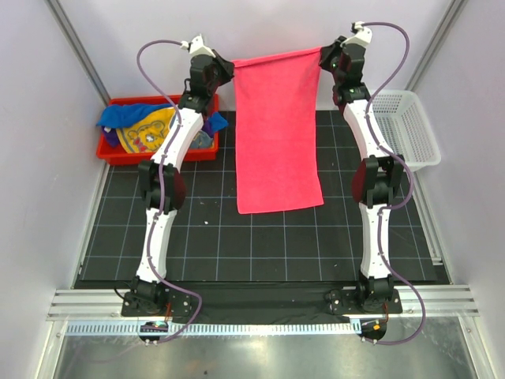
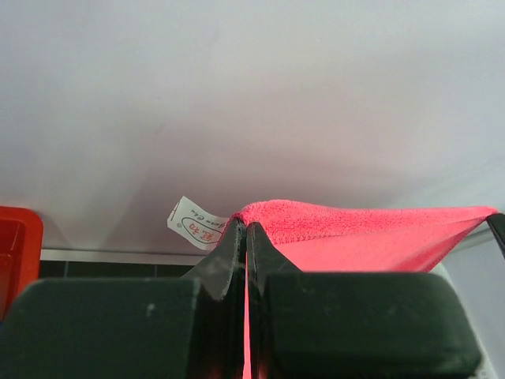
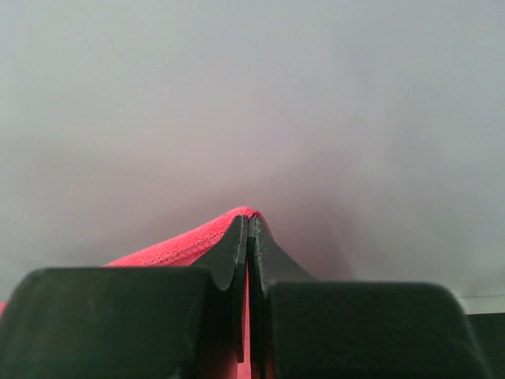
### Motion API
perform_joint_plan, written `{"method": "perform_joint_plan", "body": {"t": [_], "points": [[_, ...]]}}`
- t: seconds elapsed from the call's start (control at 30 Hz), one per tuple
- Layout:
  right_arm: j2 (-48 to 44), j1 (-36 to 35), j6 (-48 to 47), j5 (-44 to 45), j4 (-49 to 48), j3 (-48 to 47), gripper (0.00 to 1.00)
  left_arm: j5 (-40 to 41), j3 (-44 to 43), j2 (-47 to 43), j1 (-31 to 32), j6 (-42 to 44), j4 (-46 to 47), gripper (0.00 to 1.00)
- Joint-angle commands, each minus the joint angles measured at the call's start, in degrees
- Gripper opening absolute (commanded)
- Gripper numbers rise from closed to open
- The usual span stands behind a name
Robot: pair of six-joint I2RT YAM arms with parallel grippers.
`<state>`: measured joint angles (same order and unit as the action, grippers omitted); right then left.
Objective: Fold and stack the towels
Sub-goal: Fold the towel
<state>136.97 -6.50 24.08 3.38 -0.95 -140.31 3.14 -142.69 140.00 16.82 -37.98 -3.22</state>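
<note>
I see plain pale walls (image 1: 35,142) enclosing a black gridded mat (image 1: 276,253), an aluminium rail (image 1: 79,304) along its near edge, under soft, even light.

Left gripper (image 2: 247,237) pinched on pink towel (image 2: 371,237) corner — white tag (image 2: 196,223) beside fingertips.

A robot test cell, probably in a lab, is being shown. A black gridded mat (image 1: 260,237) is being enclosed by plain white panels (image 1: 35,158) on aluminium framing (image 1: 79,51). At the mat's near edge, two cabled arms, left (image 1: 162,213) and right (image 1: 375,213), are being carried on an aluminium rail (image 1: 442,300). A red bin (image 1: 118,151) is being kept at its far left corner, and a white mesh basket (image 1: 410,126) at its far right.
</note>
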Motion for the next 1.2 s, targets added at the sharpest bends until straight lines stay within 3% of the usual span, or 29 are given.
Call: {"method": "perform_joint_plan", "body": {"t": [0.0, 0.5, 0.9, 1.17], "points": [[-4.15, 1.58, -1.31, 3.48, -5.11, 2.14, 0.01, 0.38, -1.36, -0.87, -1.88, 2.29, 2.61, 0.00], [-20.41, 1.67, 4.22, 2.51, -8.54, 30.52, 0.01, -2.96, 25.61, -18.25, -1.70, -0.34, 5.33, 0.00], [-35.35, 1.67, 8.79, 0.32, -0.20, 52.22, 0.01, -8.14, 49.94, -32.94, -1.53, -3.68, 4.45, 0.00], [-41.86, 1.76, 9.15, -0.12, 4.64, 59.01, 0.01, -10.52, 60.60, -38.40, -0.03, -4.56, 4.45, 0.00]]}}
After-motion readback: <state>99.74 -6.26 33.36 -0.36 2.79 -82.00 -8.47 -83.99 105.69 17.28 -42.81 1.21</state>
